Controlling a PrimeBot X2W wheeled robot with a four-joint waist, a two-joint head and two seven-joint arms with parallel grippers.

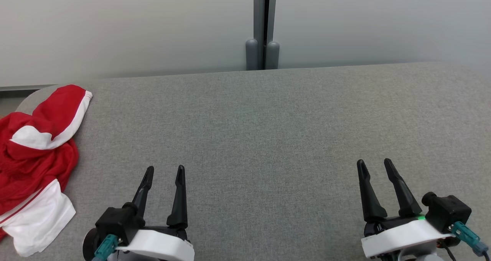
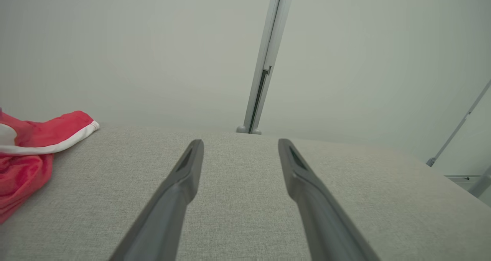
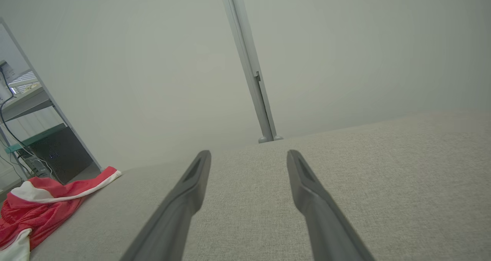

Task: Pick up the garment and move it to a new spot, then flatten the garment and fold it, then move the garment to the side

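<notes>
Both jaws apart, empty, over grey table [image 1: 268, 130]; red-white garment [image 1: 34, 161] crumpled at L edge

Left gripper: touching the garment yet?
Apart. Head view shows a strip of bare table between the left gripper and the garment; its jaws stand open with nothing between them.

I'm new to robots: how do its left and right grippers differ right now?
The left gripper sits close to the red-and-white garment; the right gripper is far from it. The right gripper's fingers both lean leftward; the left gripper's right finger stands nearly upright. Both are open and empty.
</notes>
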